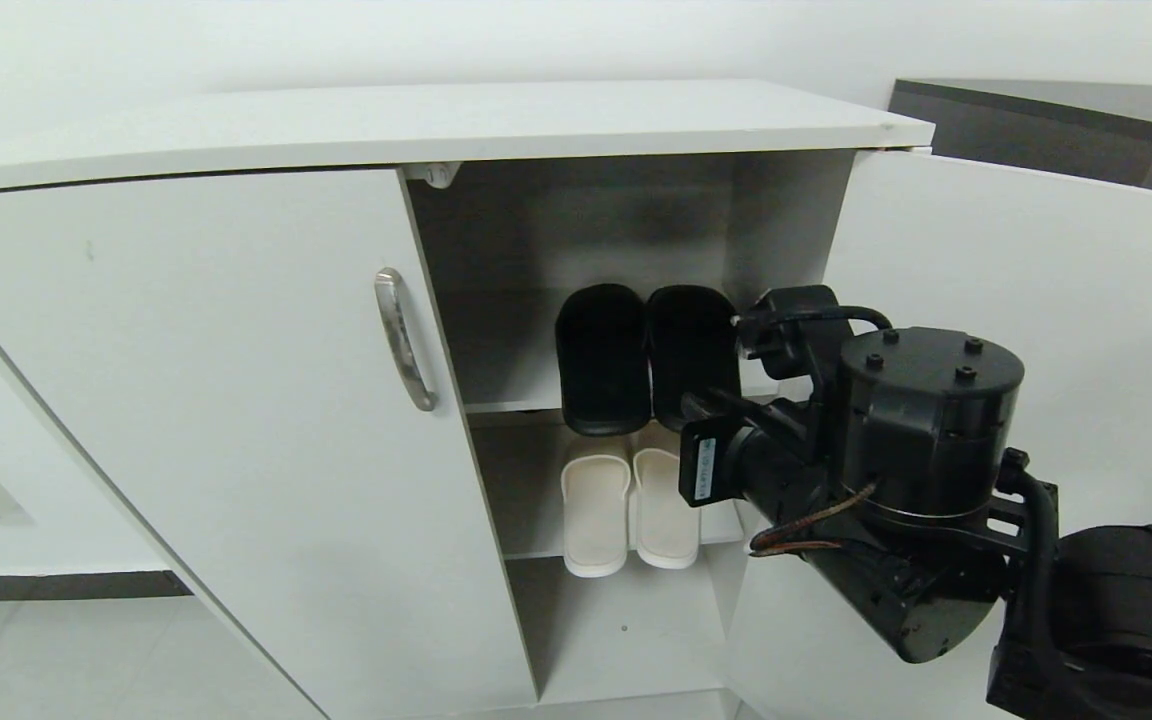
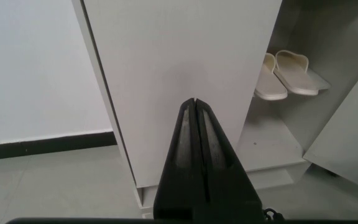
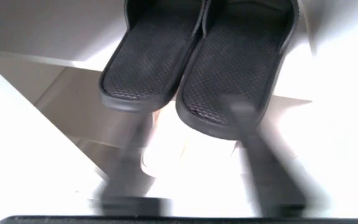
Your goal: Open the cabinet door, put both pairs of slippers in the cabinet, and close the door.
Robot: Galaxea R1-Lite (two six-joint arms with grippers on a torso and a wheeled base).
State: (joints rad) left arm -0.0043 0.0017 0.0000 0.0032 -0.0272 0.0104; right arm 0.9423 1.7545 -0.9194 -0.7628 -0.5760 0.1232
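Both pairs are in the cabinet (image 1: 436, 125): the black slippers (image 1: 646, 355) on the upper shelf (image 1: 506, 405), the white slippers (image 1: 629, 510) one level below. The right pincer (image 3: 188, 115) hangs released, just before the black pair's heels. The open door (image 1: 1036, 300) stands on that arm's right, so closing looks like its job; the left pincer (image 2: 194, 106), clenched on nothing, faces the shut left door (image 1: 186, 400).

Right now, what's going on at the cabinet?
Both pairs are inside: black slippers on the upper shelf, white slippers on the shelf below. The right gripper, open, is at the black pair's heels. The left gripper is shut, low before the closed left door. The right door stands open.
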